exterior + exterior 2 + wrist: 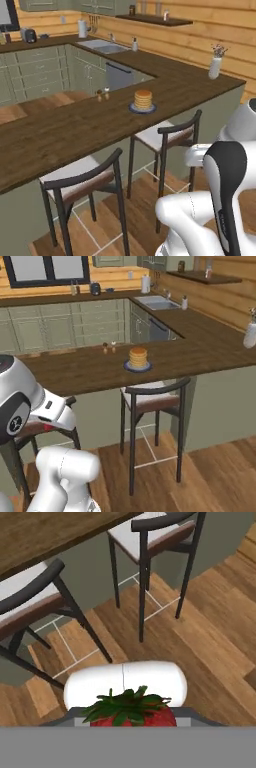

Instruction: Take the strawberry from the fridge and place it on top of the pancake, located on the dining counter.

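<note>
Sitting at the bottom of the hand view, the strawberry (133,714) shows its green leafy cap and a strip of red flesh just where the end effector (133,721) would close, so it looks pinched there, though the fingertips themselves are hidden and I cannot see the contact. As a judgement, the fruit is light, soft and easily bruised, with a slick skin; a gentle grip across its broad shoulders below the cap suits it better than one near the tapered tip. Below it lie the wooden floor (210,637) and two black-legged stools (150,542). Farther off, the dark wooden dining counter (60,135) carries the pancake (143,99), a short stack on a small plate (143,108), well apart from the fruit. That rounded, narrow top calls for a low, soft release.
</note>
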